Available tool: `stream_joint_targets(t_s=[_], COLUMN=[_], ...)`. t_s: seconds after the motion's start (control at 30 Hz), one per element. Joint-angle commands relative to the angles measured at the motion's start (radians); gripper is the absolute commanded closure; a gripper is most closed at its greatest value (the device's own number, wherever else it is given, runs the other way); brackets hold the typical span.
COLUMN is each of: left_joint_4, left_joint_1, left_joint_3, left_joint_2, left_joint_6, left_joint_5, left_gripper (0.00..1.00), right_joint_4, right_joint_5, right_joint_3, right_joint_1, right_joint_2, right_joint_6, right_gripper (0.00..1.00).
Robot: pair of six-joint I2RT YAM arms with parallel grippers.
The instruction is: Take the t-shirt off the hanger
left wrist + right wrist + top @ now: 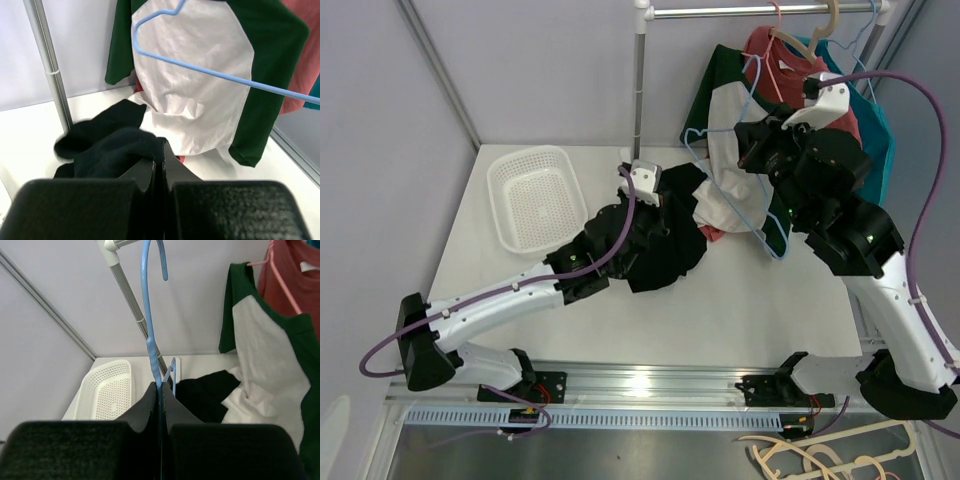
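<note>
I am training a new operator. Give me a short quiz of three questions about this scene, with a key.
1. True or false: the right gripper is shut on the blue hanger.
2. What does the left gripper hold? A) a towel B) the black t-shirt C) a sock
3. Fill in: in the top view, the white basket lies to the ____ of the black t-shirt.
Key: 1 true; 2 B; 3 left.

A white perforated basket (534,196) sits at the table's (740,300) left; a red shirt (782,78) hangs from the rail (740,11).
</note>
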Motion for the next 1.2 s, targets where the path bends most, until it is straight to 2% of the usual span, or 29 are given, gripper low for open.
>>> stream_joint_targets(t_s=[0.0, 0.1, 0.23, 0.27, 0.37, 0.4, 0.53, 0.63, 0.73, 0.87, 0.93, 1.03, 1.07, 1.17], left_joint_4=[-0.116, -0.21, -0.303, -0.357, -0.431, -0.46, -0.55, -0.541, -0.424, -0.342, -0.314, -0.262, -0.256, -0.238], left_joint_1=[0.014, 0.034, 0.089, 0.107, 0.204, 0.257, 0.366, 0.426, 0.492, 0.61, 0.629, 0.643, 0.65, 0.664], left_joint_3=[0.091, 0.161, 0.308, 0.406, 0.508, 0.595, 0.778, 0.9, 0.887, 0.905, 0.928, 1.016, 1.114, 1.256], left_joint_2=[0.021, 0.004, -0.039, -0.039, -0.016, -0.007, 0.053, 0.09, 0.113, 0.168, 0.199, 0.252, 0.274, 0.356], left_joint_6=[-0.028, -0.03, 0.005, 0.007, 0.01, 0.013, 0.016, 0.057, 0.096, 0.073, 0.073, 0.119, 0.128, 0.195], left_joint_5=[0.053, 0.079, 0.114, 0.128, 0.189, 0.212, 0.239, 0.213, 0.156, 0.229, 0.249, 0.272, 0.275, 0.256], left_gripper=[0.99, 0.99, 0.99, 0.99, 0.99, 0.99, 0.99, 0.99, 0.99, 0.99, 0.99, 0.99, 0.99, 0.99], right_joint_4=[0.041, 0.11, 0.19, 0.201, 0.253, 0.27, 0.334, 0.361, 0.388, 0.419, 0.431, 0.448, 0.451, 0.433], right_joint_5=[-0.017, -0.101, -0.216, -0.221, -0.235, -0.238, -0.253, -0.258, -0.266, -0.302, -0.307, -0.329, -0.332, -0.358], right_joint_3=[-0.037, -0.083, -0.096, -0.092, -0.082, -0.073, -0.019, 0.045, 0.085, 0.154, 0.174, 0.223, 0.239, 0.318], right_joint_1=[-0.008, -0.058, -0.132, -0.137, -0.144, -0.147, -0.149, -0.157, -0.175, -0.212, -0.223, -0.25, -0.258, -0.284], right_joint_2=[-0.017, -0.022, 0.012, 0.024, 0.067, 0.093, 0.153, 0.214, 0.272, 0.341, 0.366, 0.42, 0.435, 0.501], right_joint_6=[-0.097, -0.179, -0.209, -0.218, -0.239, -0.247, -0.276, -0.293, -0.293, -0.284, -0.282, -0.279, -0.273, -0.256], right_gripper=[1.0, 1.0, 1.0, 1.0, 1.0, 1.0, 1.0, 1.0, 1.0, 1.0, 1.0, 1.0, 1.0, 1.0])
